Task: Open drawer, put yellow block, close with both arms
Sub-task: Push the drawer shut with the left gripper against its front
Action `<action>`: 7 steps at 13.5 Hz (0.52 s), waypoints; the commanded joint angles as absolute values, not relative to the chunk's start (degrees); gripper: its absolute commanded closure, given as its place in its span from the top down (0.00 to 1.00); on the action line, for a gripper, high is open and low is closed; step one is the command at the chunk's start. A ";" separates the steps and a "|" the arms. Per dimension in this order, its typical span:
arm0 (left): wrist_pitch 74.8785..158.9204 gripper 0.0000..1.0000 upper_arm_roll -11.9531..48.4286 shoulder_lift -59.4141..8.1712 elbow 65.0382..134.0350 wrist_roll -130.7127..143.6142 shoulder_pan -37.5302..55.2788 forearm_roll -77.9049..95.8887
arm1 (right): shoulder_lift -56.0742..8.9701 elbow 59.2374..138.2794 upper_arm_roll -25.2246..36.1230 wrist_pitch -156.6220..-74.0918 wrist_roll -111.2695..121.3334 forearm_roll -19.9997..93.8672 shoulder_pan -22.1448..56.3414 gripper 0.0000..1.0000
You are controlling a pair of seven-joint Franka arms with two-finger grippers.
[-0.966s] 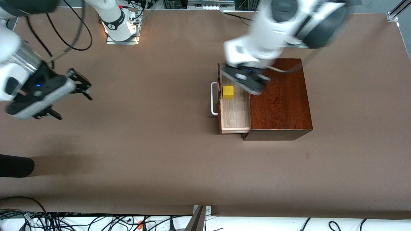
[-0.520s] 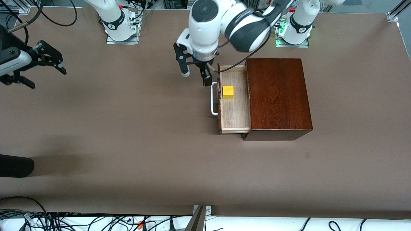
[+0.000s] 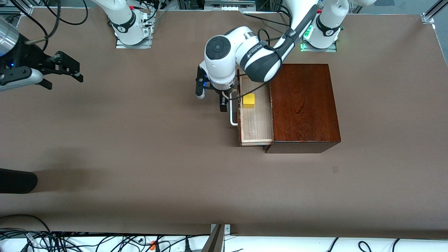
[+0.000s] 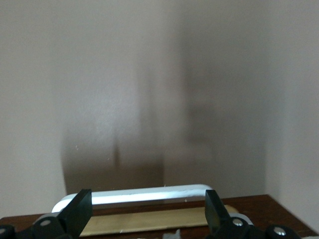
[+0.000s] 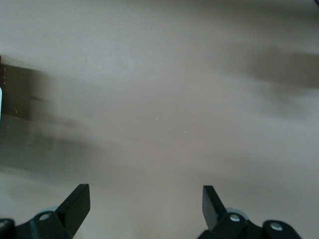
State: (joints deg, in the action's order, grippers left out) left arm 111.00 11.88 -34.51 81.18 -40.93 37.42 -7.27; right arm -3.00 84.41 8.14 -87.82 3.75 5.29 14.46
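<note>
The drawer [image 3: 256,120] stands pulled out of the dark wooden box [image 3: 303,106] toward the right arm's end of the counter [image 3: 140,157], and the yellow block [image 3: 249,100] lies inside it, close to the drawer front. The left hand [image 3: 211,98], fingers spread, hangs just in front of the white handle [image 3: 232,112]. The right hand [image 3: 66,71], also spread, hovers over bare counter at the right arm's end, well apart from the box.

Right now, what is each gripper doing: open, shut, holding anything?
Left gripper: fingers open, holding nothing, over the table just in front of the drawer's white handle.
Right gripper: fingers open, empty, waiting at the right arm's end of the table.
</note>
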 commanded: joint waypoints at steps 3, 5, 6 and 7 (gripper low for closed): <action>110.92 1.00 12.13 -34.28 83.67 -40.79 36.74 -10.19 | -1.76 88.85 7.91 -91.13 0.35 1.93 14.85 1.00; 110.31 1.00 12.04 -33.84 84.02 -39.99 36.74 -10.37 | -1.93 88.07 8.00 -90.79 0.79 1.32 14.85 1.00; 110.39 1.00 11.95 -32.97 85.07 -39.12 36.83 -10.37 | -2.46 87.46 8.09 -90.62 1.14 1.23 14.77 1.00; 110.30 1.00 11.87 -32.09 86.21 -37.98 36.74 -10.37 | -2.63 87.28 8.09 -90.62 1.14 1.32 14.77 1.00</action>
State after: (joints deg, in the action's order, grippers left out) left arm 110.64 11.84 -34.95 83.00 -40.11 36.99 -8.77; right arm -3.12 87.30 8.05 -90.40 1.80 2.23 14.48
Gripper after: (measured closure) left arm 0.000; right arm 0.000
